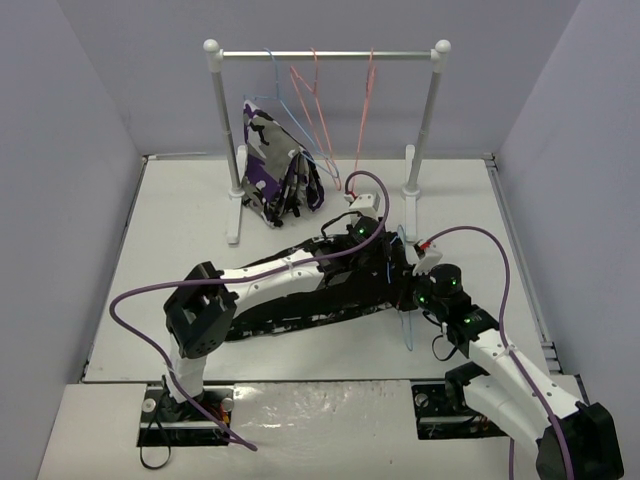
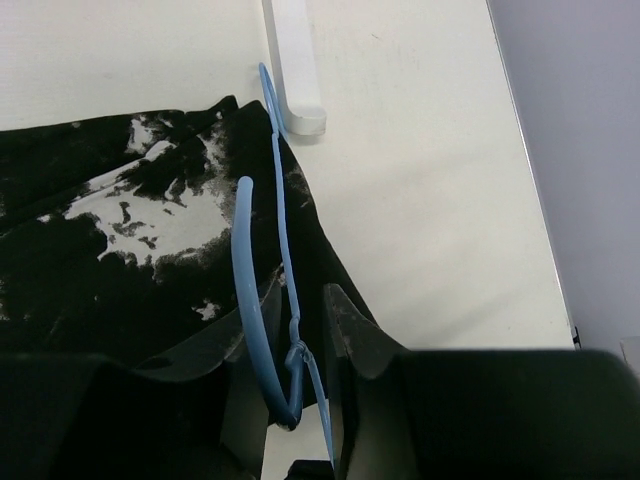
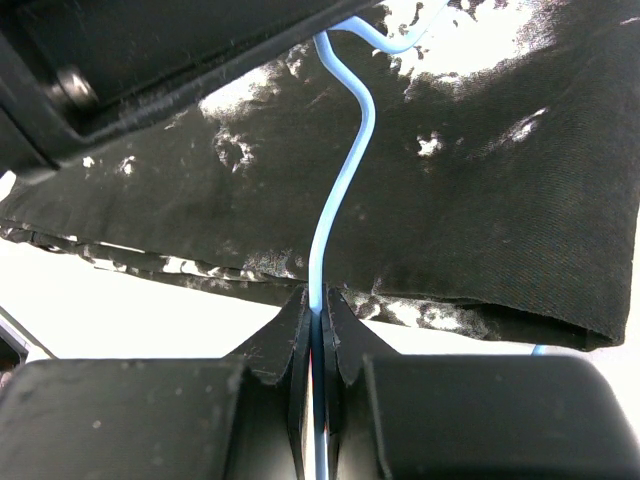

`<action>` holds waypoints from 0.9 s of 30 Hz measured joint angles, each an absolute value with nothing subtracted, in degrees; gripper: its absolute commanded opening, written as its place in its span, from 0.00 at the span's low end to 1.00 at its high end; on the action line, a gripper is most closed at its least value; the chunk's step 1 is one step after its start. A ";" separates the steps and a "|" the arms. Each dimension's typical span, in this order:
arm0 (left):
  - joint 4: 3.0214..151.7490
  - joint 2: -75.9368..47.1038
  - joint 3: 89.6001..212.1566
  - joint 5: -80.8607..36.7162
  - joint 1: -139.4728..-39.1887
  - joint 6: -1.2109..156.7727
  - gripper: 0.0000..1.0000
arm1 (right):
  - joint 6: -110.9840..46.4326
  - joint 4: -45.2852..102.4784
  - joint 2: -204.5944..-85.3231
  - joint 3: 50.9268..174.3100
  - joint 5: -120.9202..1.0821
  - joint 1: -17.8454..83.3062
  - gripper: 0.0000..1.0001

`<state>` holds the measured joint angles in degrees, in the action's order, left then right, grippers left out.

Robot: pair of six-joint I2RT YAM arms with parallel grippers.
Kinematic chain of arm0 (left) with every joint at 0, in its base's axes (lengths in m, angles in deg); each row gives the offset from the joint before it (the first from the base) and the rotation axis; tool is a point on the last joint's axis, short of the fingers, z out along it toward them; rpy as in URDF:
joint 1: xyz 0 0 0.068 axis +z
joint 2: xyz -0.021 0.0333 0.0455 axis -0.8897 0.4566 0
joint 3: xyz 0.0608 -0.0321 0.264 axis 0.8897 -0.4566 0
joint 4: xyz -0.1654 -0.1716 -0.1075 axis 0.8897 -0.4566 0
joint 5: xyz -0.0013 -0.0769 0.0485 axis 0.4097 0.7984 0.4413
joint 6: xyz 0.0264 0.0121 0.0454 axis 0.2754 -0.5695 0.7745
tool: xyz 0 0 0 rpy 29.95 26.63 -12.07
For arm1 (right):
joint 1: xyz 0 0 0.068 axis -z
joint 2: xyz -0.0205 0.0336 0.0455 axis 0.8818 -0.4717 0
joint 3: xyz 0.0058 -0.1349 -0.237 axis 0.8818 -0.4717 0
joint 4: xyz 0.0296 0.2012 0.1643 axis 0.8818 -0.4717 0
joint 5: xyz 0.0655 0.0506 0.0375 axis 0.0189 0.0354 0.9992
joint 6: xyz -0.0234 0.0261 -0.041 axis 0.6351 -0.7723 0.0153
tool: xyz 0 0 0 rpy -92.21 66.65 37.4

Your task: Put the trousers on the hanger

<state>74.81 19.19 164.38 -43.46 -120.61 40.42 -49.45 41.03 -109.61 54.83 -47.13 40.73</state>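
The trousers (image 1: 300,305), black with white splotches, lie flat across the middle of the table (image 1: 180,230), also seen in the left wrist view (image 2: 100,270) and the right wrist view (image 3: 480,200). The light-blue wire hanger (image 1: 408,330) lies over their right end. My left gripper (image 1: 390,255) has its fingers narrowed around the hanger's hook and twisted neck (image 2: 280,330), the wire in the gap between them. My right gripper (image 1: 412,300) is shut on the hanger's wire (image 3: 345,170) just off the trousers' edge, its pads (image 3: 335,320) pressed tight on it.
A white clothes rack (image 1: 325,55) stands at the back, with pink-red hangers (image 1: 310,100) and a purple, white and black patterned garment (image 1: 275,175) hanging on it. Its right foot (image 2: 295,60) lies just beyond the hanger. Grey walls close in both sides.
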 measured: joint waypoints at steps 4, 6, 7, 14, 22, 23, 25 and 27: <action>74.21 19.33 164.90 -43.97 -120.61 39.83 0.00 | -49.45 41.03 -109.64 54.83 -47.13 40.73 0.00; 74.09 19.42 164.99 -44.19 -120.61 39.47 0.00 | -49.45 41.05 -109.64 54.83 -47.13 40.73 0.00; 74.09 19.45 164.98 -44.28 -120.61 39.40 0.00 | -49.45 41.03 -109.64 54.83 -47.13 40.73 0.01; 73.83 19.47 164.97 -45.79 -120.61 39.38 0.00 | -49.51 40.66 -109.64 54.86 -47.48 40.73 0.67; 71.43 19.47 164.97 -48.23 -120.61 39.38 0.00 | -49.16 32.00 -109.33 61.89 -52.41 40.75 0.64; 71.19 19.47 164.97 -48.43 -120.61 39.36 0.00 | -49.06 30.91 -109.08 63.39 -53.55 40.75 0.62; 70.79 19.47 164.97 -48.81 -120.61 39.30 0.00 | -48.76 27.81 -108.69 66.87 -56.55 40.79 0.62; 70.52 19.47 164.97 -49.21 -120.61 39.17 0.00 | -48.22 24.31 -109.03 70.92 -60.00 41.16 0.63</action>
